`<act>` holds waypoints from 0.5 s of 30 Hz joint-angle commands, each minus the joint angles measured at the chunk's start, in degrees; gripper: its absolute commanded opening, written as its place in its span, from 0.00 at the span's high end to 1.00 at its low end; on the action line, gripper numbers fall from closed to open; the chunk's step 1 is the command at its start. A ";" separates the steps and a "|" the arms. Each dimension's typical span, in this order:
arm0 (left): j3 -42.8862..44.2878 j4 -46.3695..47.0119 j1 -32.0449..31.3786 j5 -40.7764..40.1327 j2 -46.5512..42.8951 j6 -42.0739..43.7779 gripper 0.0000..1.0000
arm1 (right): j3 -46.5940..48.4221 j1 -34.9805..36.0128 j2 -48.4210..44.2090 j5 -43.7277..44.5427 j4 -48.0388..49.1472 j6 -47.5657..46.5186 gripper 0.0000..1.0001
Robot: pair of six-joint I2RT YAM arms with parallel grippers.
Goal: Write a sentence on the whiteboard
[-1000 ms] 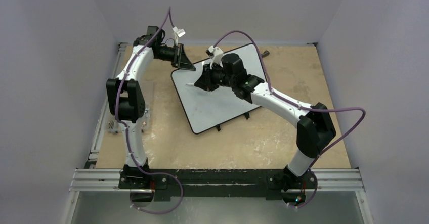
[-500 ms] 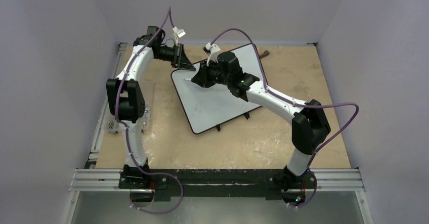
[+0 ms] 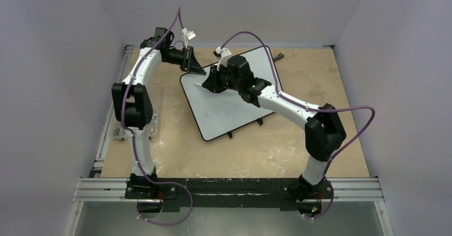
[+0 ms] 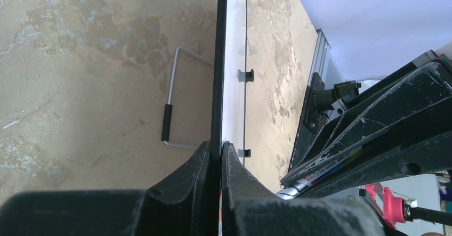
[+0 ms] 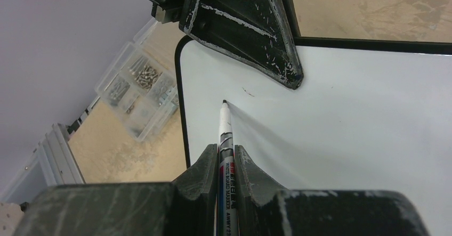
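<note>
- We see the left gripper (image 4: 219, 146) clamped on the whiteboard (image 4: 233, 44) rim, at bottom centre of its wrist view.
- The right gripper (image 5: 226, 152) pinches a marker (image 5: 225, 123), whose tip seemingly touches the board at centre-left.

Whiteboard (image 3: 229, 113): large, rectangular, glossy white, with a thin black rim, rounded corners and two small black feet on its near edge. It rests writing face upward on the far middle of the counter (image 3: 298, 151), turned askew to the counter's edges, and seen edge-on from the left wrist it has a wire stand (image 4: 168, 121) with a black sleeve behind it. Sentence (image 5: 248, 92): a single short black stroke near the board's far-left corner.
</note>
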 commanded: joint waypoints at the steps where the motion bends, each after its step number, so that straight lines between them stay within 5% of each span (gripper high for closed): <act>1: 0.85 -0.70 -1.22 -3.68 -3.70 4.77 1.00 | -1.88 0.53 -1.06 2.42 -0.39 -0.70 1.00; 15: 1.18 -0.88 -1.40 -4.35 -4.00 5.09 1.00 | -11.20 1.89 -7.23 2.92 -0.49 0.61 1.00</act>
